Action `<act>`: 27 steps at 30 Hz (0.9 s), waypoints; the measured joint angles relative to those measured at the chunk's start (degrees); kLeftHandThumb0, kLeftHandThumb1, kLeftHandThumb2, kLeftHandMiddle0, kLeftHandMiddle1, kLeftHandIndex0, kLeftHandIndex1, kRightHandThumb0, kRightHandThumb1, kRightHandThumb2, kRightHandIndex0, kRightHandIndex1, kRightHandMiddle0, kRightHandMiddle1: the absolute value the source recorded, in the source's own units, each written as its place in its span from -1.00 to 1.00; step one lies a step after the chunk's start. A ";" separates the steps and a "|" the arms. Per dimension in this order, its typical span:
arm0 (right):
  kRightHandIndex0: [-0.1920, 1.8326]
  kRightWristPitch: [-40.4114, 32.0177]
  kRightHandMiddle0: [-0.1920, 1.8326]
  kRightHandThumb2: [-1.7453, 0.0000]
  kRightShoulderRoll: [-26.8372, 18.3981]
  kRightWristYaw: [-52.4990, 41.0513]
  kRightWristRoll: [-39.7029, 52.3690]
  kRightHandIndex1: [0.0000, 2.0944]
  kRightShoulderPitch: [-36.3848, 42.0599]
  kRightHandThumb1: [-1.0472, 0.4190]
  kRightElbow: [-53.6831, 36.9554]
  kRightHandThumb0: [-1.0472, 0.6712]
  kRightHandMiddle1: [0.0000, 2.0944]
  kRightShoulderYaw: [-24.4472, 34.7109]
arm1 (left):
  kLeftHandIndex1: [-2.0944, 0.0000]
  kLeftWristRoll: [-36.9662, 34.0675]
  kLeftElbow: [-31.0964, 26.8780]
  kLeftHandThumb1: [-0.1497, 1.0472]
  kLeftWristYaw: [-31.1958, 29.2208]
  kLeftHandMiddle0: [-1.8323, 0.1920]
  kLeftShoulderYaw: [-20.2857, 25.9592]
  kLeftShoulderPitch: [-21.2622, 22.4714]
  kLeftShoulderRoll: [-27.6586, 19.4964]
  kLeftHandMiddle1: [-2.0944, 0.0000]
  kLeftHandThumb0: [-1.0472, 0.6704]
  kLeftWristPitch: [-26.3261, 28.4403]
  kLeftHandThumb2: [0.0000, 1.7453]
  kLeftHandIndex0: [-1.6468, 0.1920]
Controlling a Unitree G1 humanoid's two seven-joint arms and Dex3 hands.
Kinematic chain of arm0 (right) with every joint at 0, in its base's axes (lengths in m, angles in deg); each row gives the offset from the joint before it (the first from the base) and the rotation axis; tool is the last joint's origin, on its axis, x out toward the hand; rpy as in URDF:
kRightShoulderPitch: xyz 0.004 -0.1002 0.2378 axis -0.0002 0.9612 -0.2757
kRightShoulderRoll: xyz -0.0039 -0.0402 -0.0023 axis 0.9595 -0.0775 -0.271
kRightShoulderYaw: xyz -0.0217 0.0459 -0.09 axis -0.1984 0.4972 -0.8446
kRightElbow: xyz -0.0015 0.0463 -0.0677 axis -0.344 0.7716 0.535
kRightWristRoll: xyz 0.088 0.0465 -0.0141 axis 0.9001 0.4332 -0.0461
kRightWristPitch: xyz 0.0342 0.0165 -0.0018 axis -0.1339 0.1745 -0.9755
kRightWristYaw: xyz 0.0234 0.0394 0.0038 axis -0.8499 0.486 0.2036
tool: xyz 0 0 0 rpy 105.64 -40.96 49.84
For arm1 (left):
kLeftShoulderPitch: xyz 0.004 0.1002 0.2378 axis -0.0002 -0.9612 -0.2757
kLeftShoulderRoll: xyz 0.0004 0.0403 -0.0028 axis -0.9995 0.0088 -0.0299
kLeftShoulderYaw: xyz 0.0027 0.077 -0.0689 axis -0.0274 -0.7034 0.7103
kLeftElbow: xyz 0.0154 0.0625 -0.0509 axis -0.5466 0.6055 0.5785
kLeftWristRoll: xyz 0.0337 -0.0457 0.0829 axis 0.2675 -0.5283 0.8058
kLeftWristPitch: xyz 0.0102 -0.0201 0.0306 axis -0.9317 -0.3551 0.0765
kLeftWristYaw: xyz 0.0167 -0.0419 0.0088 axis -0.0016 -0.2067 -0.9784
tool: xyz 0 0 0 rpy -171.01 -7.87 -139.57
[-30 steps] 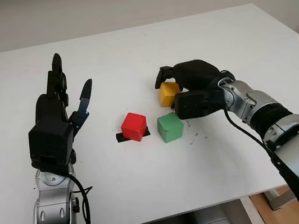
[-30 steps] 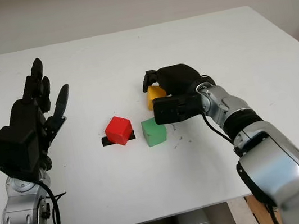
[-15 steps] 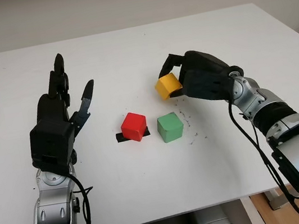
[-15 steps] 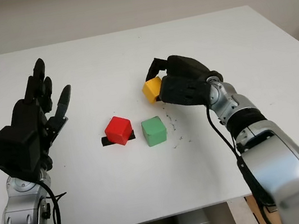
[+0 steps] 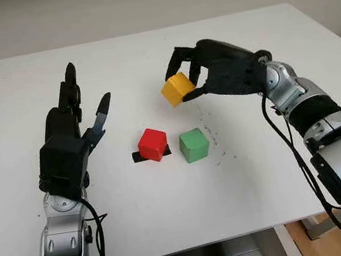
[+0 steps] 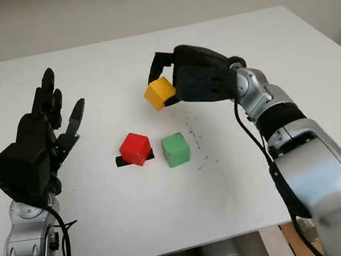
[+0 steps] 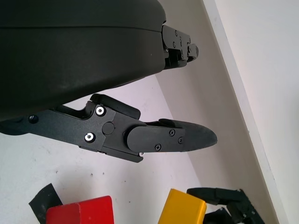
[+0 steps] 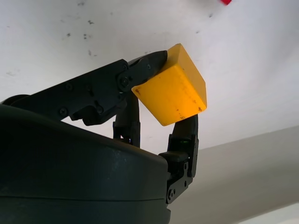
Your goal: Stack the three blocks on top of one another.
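Counting blocks: three in all, one red, one green, one yellow.
Left hand [image 5: 71,134]: raised over the left part of the white table [image 5: 281,169], holding nothing, its fingers [image 7: 173,138] open; well apart from every block.
Black tape [image 5: 137,157]: one small dark strip lying flat on the table, partly under the red block and showing at its left and right.
Red block [image 5: 152,144]: one, sitting on the table near the middle, on top of the tape, turned slightly so a corner faces the camera.
Green block [image 5: 194,145]: one, sitting on the table just beside the red block on its right, a narrow gap between the two, not touching.
Yellow block [image 5: 177,89]: one, lifted clear of the table and tilted, above and behind the red and green blocks, roughly over the gap between them.
Right hand [image 5: 214,75]: reaching in from the right, closed around the yellow block; in the right wrist view its fingertips [image 8: 152,60] press opposite faces of the cube, one on one side and the others across from it.
Stacking so far: none of the three blocks lies on another; two are on the table, one is in the air.
Table marks: small dark specks scattered on the white surface to the right of the green block.
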 measured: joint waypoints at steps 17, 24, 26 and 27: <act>-0.29 -3.14 -0.41 0.94 -0.07 -19.49 6.53 0.30 -1.24 -0.89 -16.57 -0.01 0.35 1.38 | 0.96 -3.59 0.31 1.00 1.25 0.79 2.01 0.00 0.42 0.96 -0.62 -3.33 -0.21 0.77; -0.33 -3.48 -0.44 0.93 0.53 -22.83 5.82 0.25 -1.38 -0.92 -19.01 0.01 0.36 0.05 | 0.96 -2.10 0.39 1.00 3.14 0.78 2.53 0.00 0.10 0.95 -0.66 -3.44 -0.16 0.77; -0.34 -4.33 -0.43 0.94 0.91 -23.58 5.10 0.23 -1.59 -0.91 -19.35 0.03 0.33 -0.81 | 0.96 -1.92 0.38 1.00 3.34 0.78 2.68 0.00 0.09 0.95 -0.65 -3.43 -0.15 0.78; -0.34 -4.80 -0.42 0.94 1.06 -23.82 4.84 0.22 -1.70 -0.91 -19.53 0.04 0.32 -1.14 | 0.96 -1.89 0.38 1.00 3.41 0.78 2.74 0.00 0.09 0.95 -0.65 -3.43 -0.15 0.78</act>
